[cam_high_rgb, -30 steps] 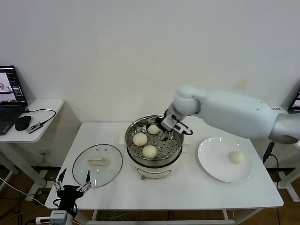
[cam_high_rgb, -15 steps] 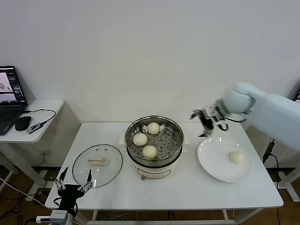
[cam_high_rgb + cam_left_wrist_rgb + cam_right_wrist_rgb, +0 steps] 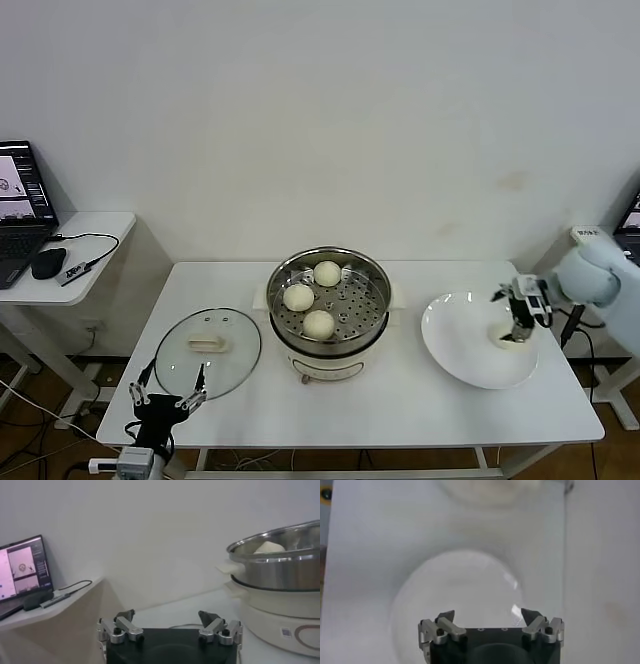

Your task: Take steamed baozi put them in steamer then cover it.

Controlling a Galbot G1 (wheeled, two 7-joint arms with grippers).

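- We count three baozi [image 3: 317, 323] in the steamer [image 3: 377, 283], as in both earlier frames; they are smooth, round and cream-white, and lie on the perforated steel floor toward the basket's left side.
- The fourth bun [image 3: 509, 336] sits on the plate [image 3: 455, 345] at the right of the table, where it lay before, now partly hidden behind the right gripper [image 3: 520, 308].
- That gripper is the big change: a second ago it was at the far right rim of the steamer, half a second ago it hung in the air between steamer and plate, and now we see it over the plate, right above the bun.
- In the right wrist view its fingers [image 3: 445, 625] are spread wide with nothing between them; the glossy white plate [image 3: 455, 585] fills the space below.
- The steamer is a shiny steel basket on a cream-white pot base with side handles, at the table's middle.
- The cover [image 3: 208, 350], clear glass with a metal rim and a cream bar handle, lies flat on the table just left of the steamer, unmoved.
- The left gripper [image 3: 168, 403] waits low at the table's front left edge, near the cover, a touch farther right than before; its fingers [image 3: 122, 628] are apart and hold nothing.
- The table [image 3: 400, 410] is flat and white.
- A laptop [image 3: 20, 205] stands on a side desk far left.
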